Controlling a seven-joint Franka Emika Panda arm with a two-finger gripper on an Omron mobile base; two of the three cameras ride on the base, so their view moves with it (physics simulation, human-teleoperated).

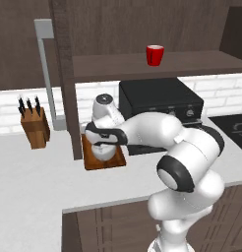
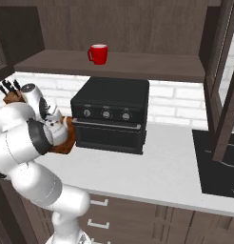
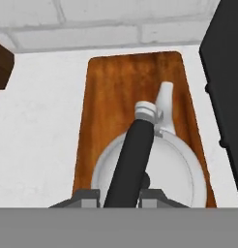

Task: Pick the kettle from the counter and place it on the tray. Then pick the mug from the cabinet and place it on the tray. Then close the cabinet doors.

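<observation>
The white-grey kettle (image 3: 181, 167) is at the near end of the reddish-brown tray (image 3: 116, 87), its spout pointing toward the brick wall. I cannot tell whether it rests on the wood or hangs just above it. My gripper (image 3: 120, 196) comes down from above and is shut on the kettle's dark arched handle (image 3: 133, 155). From the left base view the kettle (image 1: 104, 152) shows under my hand on the tray (image 1: 90, 162). The red mug (image 1: 154, 54) stands upright on the cabinet shelf (image 1: 206, 61). The cabinet doors stand open, the left one (image 1: 64, 74) edge-on beside the tray.
A black countertop oven (image 1: 160, 101) stands close on the tray's right. A wooden knife block (image 1: 35, 127) sits at the left on the counter (image 1: 39, 187). The open right door (image 2: 226, 95) hangs above a dark cooktop (image 2: 219, 162).
</observation>
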